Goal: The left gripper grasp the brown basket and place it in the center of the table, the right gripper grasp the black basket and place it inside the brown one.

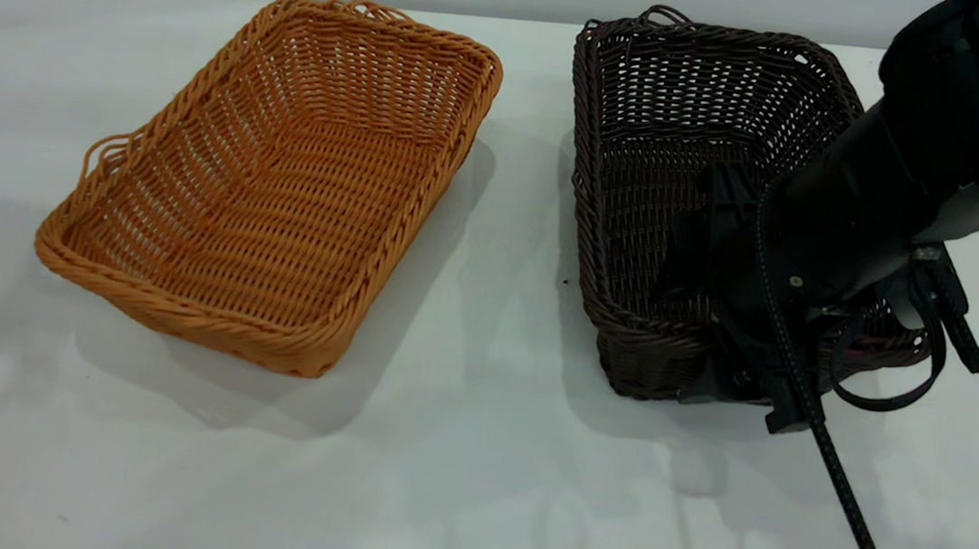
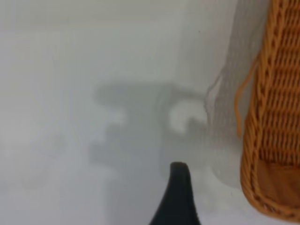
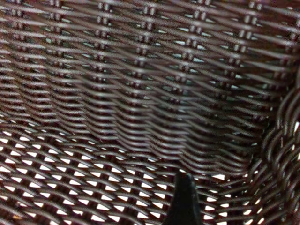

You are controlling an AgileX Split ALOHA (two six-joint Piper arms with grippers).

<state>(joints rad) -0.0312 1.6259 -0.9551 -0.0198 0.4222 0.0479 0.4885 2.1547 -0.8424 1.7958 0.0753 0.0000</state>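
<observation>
right gripper [image 1: 724, 336]: we see it down at the near end wall of the black basket, one finger inside the basket, the rest of the head outside the near rim; it straddles that wall. We can't tell whether the jaws are clamped on the wall or apart. Its wrist view is filled by dark weave with one fingertip [image 3: 183, 199] in front.
black basket [image 1: 673, 176]: we see it flat on the table, right half, long axis running near to far, far handle loop close to the far edge.
brown basket [image 1: 280, 189]: we place it left of the black one, apart from it, flat, turned at an angle, empty.
table [image 1: 451, 470]: white; near half bare apart from shadows.
left gripper [image 2: 177, 197]: we see one dark fingertip over bare table beside the brown basket's [image 2: 274, 117] outer wall, not touching it. Jaw state: we can't tell. In the exterior view only a dark sliver shows at the far left corner.
</observation>
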